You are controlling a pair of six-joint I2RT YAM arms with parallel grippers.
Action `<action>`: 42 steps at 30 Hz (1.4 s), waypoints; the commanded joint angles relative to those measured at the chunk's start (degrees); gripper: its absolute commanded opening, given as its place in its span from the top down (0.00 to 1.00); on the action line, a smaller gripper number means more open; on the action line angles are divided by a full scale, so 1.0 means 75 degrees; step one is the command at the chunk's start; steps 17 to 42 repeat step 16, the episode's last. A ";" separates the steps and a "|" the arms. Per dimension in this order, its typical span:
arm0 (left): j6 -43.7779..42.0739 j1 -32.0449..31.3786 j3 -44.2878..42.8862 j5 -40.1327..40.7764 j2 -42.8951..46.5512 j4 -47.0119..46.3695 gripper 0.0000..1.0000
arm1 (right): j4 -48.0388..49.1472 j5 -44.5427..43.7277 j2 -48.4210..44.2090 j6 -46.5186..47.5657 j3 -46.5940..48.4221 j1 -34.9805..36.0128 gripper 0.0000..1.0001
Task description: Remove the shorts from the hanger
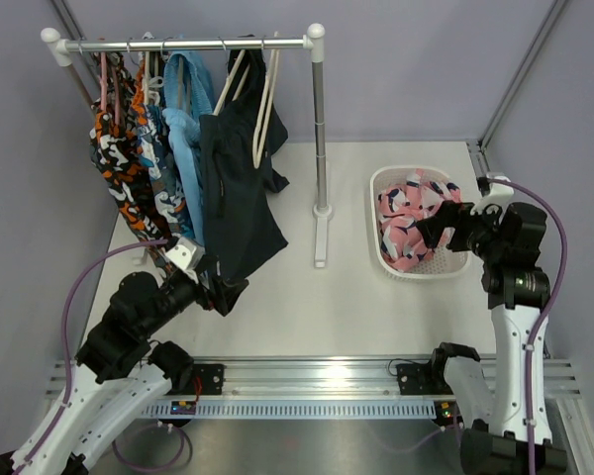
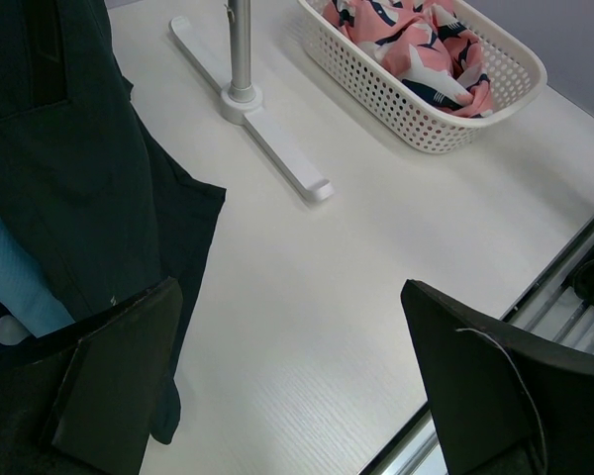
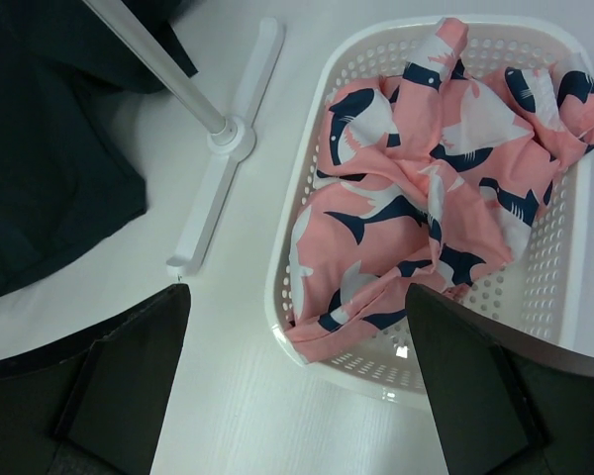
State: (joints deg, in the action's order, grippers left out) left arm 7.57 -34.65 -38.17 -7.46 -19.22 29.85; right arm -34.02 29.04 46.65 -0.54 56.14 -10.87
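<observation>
The pink shorts (image 1: 408, 223) with a navy and white print lie crumpled in the white basket (image 1: 423, 274), off any hanger. They also show in the left wrist view (image 2: 416, 45) and the right wrist view (image 3: 416, 208). The thin cream hanger (image 1: 267, 109) hangs bare on the rail, beside the navy garment (image 1: 238, 198). My right gripper (image 1: 431, 228) is open and empty high above the basket. My left gripper (image 1: 213, 287) is open and empty (image 2: 289, 297) at the navy garment's lower hem.
The clothes rail's post (image 1: 320, 148) stands mid-table on a flat white foot (image 2: 277, 148). Orange-black-white and blue garments (image 1: 129, 168) hang at the rail's left end. The navy garment (image 2: 69, 178) drapes against my left finger. The metal rail edge (image 1: 307, 381) runs along the front.
</observation>
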 commanded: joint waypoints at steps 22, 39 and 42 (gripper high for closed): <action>0.0092 -0.0032 -0.0043 0.0374 0.0348 -0.0382 0.01 | 0.0798 -0.0579 -0.1193 -0.0152 -0.0630 0.0032 0.01; 0.0092 -0.0032 -0.0043 0.0374 0.0348 -0.0382 0.01 | 0.0798 -0.0579 -0.1193 -0.0152 -0.0630 0.0032 0.01; 0.0092 -0.0032 -0.0043 0.0374 0.0348 -0.0382 0.01 | 0.0798 -0.0579 -0.1193 -0.0152 -0.0630 0.0032 0.01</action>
